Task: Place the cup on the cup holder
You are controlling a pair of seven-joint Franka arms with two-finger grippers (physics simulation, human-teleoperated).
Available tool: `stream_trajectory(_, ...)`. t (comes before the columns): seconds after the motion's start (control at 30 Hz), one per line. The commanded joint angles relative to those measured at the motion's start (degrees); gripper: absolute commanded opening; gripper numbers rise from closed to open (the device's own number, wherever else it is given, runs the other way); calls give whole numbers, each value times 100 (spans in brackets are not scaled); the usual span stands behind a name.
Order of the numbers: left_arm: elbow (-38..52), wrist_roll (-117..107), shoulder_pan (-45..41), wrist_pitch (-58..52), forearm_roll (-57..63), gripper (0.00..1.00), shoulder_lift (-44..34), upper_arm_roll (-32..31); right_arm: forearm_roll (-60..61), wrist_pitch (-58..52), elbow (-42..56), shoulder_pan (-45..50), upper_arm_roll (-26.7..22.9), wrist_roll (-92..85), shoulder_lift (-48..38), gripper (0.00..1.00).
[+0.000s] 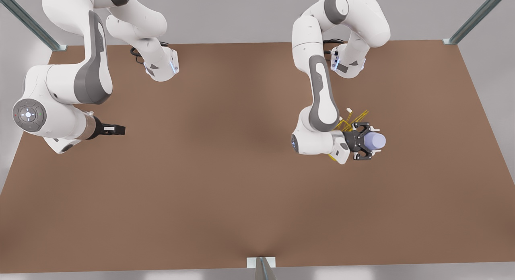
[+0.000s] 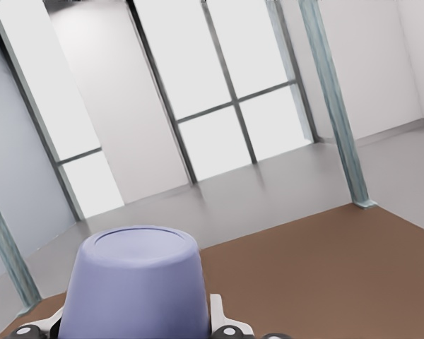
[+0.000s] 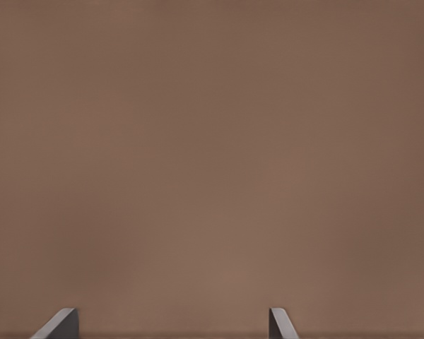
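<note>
Lavender-blue cup (image 1: 375,141) sat clamped in the left gripper (image 1: 364,142) over the yellow cup holder (image 1: 351,121); right gripper (image 1: 114,129) waited apart, fingers spread; no writing readable

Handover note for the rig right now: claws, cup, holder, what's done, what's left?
Left claw: shut on the cup, held upside down next to the holder, on the front view's right.
Right claw: open, waiting above bare table on the front view's left.
Done: cup picked up and carried to the holder.
Left: seat the cup on a prong, release, back off.
</note>
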Motion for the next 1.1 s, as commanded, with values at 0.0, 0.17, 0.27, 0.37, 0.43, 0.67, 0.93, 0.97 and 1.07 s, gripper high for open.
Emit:
stream_trajectory(0.0,-131,-561,-40,39,138,56,-2,-6,4,-3,-1,-20,-1,-111,-6,100)
stream_trajectory(0.17,-157,-1431,-190,347,-547,56,-46,-59,4,5,-1,-29,-1,-111,-6,100)
stream_trajectory(0.27,-157,-1774,-120,496,-574,56,-19,-243,4,5,-1,-29,-1,-111,3,100)
stream_trajectory(0.37,-166,-1985,74,549,-574,56,-2,-437,4,5,-1,-29,-1,-111,29,100)
stream_trajectory(0.43,-166,-2231,100,645,-574,56,-10,-516,4,5,-1,-29,-1,-111,29,100)
stream_trajectory(0.67,-271,-2223,92,637,-618,89,-19,-709,13,49,-10,-37,-1,-120,38,100)
stream_trajectory(0.93,1037,1527,109,-1454,-1741,99,-1716,89,13,111,-27,-108,-1,-217,82,100)
stream_trajectory(0.97,1889,3636,425,-2245,-2725,99,-1724,564,13,111,-18,-117,-1,-217,82,100)
stream_trajectory(1.07,3718,9604,2288,-3784,-4916,100,-2102,22,-58,173,245,-37,-1,-146,73,100)
